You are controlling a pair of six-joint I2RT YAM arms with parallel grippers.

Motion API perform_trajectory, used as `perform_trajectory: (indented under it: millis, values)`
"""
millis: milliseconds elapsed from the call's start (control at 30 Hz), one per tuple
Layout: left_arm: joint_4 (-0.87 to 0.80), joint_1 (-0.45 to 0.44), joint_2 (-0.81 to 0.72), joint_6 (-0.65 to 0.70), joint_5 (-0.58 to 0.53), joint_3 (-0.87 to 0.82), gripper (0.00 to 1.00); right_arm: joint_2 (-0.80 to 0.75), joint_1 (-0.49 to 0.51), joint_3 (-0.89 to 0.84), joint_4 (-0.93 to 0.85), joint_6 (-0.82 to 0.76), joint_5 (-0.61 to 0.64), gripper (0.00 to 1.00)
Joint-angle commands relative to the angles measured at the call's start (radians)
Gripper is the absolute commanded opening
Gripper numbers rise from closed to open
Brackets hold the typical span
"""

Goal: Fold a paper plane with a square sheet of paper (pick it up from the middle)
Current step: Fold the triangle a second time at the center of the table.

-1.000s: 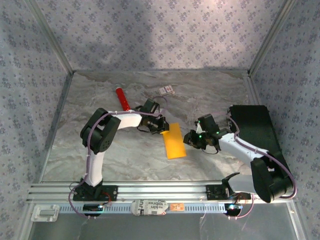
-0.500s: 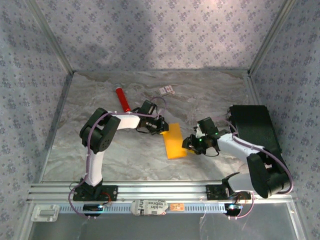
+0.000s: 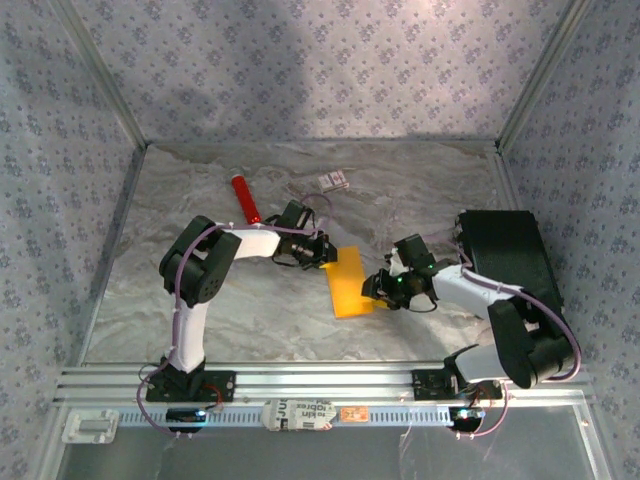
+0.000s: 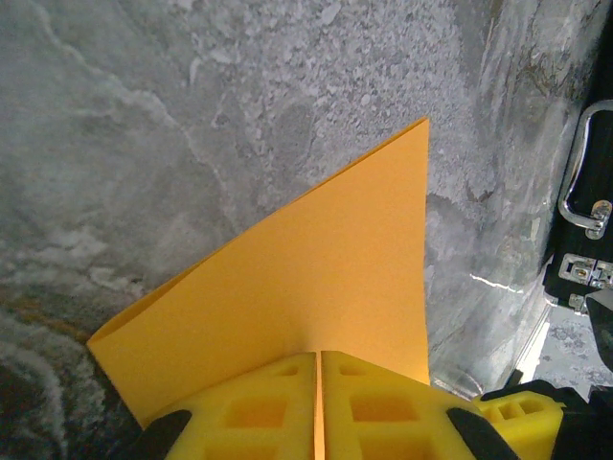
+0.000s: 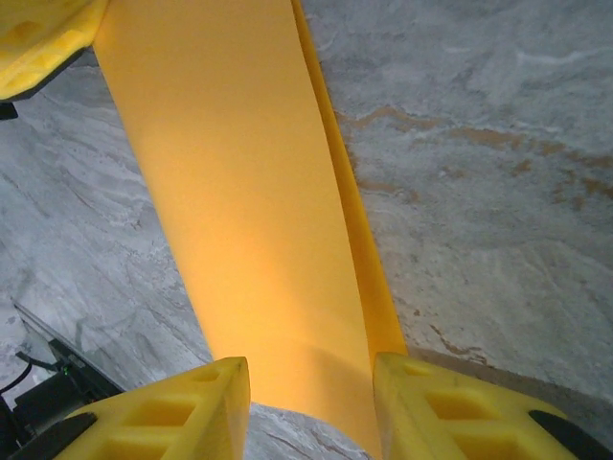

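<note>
The square sheet of paper [image 3: 347, 283] is orange-yellow and doubled over into a long strip, lying at the middle of the table. My left gripper [image 3: 322, 252] is shut on its far end; in the left wrist view the two fingers [image 4: 239, 412] press together with the paper [image 4: 306, 278] pinched in the seam. My right gripper [image 3: 378, 285] is at the strip's near right edge. In the right wrist view it [image 5: 311, 383] stands open, its fingers [image 5: 192, 402] astride the paper's [image 5: 239, 192] end, the right finger against the layered edge.
A red tube [image 3: 245, 200] and a small white card [image 3: 334, 181] lie toward the back. A black case [image 3: 510, 255] stands at the right, its latch [image 4: 584, 187] in the left wrist view. Patterned walls close in the marbled table [image 3: 200, 300].
My right gripper has opened and shifted slightly toward the front at the paper's edge. The left gripper and paper have not moved; its grip is unchanged.
</note>
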Motion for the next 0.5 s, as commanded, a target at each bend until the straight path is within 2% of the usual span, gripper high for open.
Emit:
perform_trajectory:
  millis: [0,467]
  values:
    - [-0.061,0.002,0.027,0.03,-0.022,-0.006,0.1,0.017,-0.011,0.003,0.034,-0.014,-0.053,0.4]
    - [-0.069,0.003,0.051,0.045,-0.004,0.029,0.1,0.073,-0.07,-0.003,0.155,-0.027,-0.174,0.39]
